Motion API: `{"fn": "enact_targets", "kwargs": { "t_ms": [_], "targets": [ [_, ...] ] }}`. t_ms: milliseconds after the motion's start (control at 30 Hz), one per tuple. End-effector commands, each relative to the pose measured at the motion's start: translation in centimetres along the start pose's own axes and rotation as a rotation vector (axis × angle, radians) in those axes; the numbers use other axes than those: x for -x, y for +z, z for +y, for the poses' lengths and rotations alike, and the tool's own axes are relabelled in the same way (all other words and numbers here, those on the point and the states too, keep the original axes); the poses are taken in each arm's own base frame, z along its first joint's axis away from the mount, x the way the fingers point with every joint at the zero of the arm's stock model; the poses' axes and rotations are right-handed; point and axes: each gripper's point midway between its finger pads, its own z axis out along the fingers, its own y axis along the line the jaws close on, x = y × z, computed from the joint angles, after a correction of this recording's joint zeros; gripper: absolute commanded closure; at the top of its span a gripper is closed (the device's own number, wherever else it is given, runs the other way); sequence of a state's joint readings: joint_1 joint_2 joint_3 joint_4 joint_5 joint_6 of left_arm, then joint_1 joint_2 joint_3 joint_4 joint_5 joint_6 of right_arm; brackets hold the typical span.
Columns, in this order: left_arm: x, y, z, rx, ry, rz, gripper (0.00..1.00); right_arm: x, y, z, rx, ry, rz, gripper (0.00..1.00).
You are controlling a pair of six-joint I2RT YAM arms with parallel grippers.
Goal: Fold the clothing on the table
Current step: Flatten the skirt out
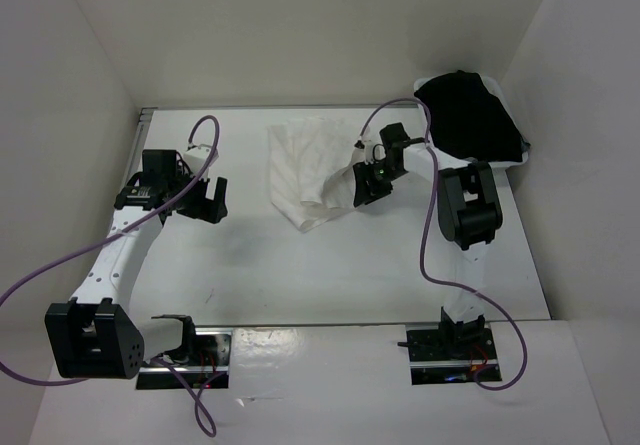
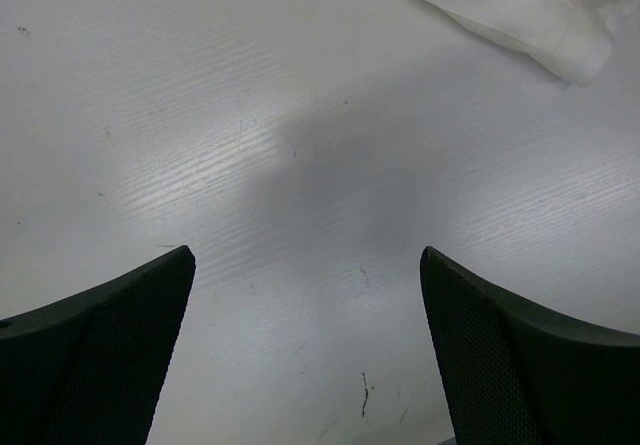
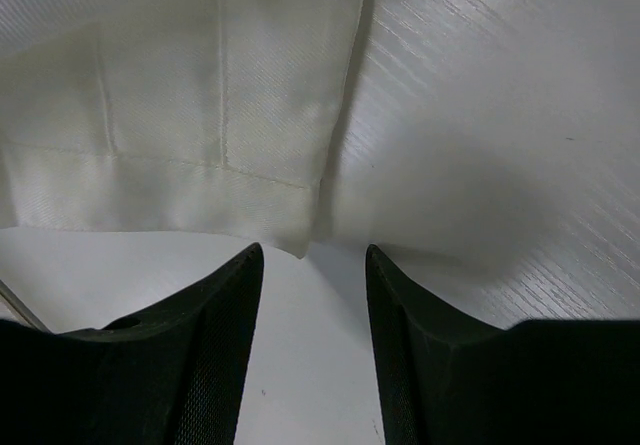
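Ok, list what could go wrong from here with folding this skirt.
1. The right gripper stands open with only a hem corner of the white pleated skirt at its tips; closing may pinch too little of the thin fabric, which could slip out.
2. The left gripper hangs open over the table, apart from the skirt; lifting from one side alone would likely drag or bunch it.

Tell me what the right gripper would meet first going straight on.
Probably the white skirt, its hemmed corner just ahead of the right gripper; depth is unclear, so the table might come first.
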State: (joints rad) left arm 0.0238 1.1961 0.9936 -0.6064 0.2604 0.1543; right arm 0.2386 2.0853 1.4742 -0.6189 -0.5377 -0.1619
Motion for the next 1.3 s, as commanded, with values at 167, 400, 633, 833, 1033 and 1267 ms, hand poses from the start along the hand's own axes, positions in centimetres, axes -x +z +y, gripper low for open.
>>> {"fn": "enact_targets", "kwargs": {
  "t_ms": [167, 400, 633, 833, 1033, 1267],
  "targets": [
    [0.6, -0.4, 0.1, -0.003, 0.004, -0.039, 0.01, 1.0, 0.9, 0.4, 0.047, -0.005, -0.021, 0.49],
    [0.6, -0.5, 0.4, 0.003, -0.003, -0.040, 0.01, 1.0, 1.5, 0.4, 0.069, -0.003, -0.021, 0.51],
    [0.4, -0.3, 0.4, 0.001, -0.006, -0.031, 0.01, 0.4, 2.2, 0.4, 0.089, 0.016, -0.007, 0.55],
    [0.3, -0.1, 0.4, -0.001, -0.008, -0.023, 0.01, 0.2, 2.8, 0.1, 0.090, 0.021, 0.001, 0.62],
    [0.3, -0.1, 0.3, -0.010, -0.008, -0.025, 0.01, -0.1, 2.7, -0.2, 0.071, 0.026, 0.011, 0.98],
    [0.3, -0.1, 0.3, -0.010, -0.008, -0.025, 0.01, 10.9, -8.8, 6.9, 0.132, -0.162, -0.252, 1.00]
  ]
}}
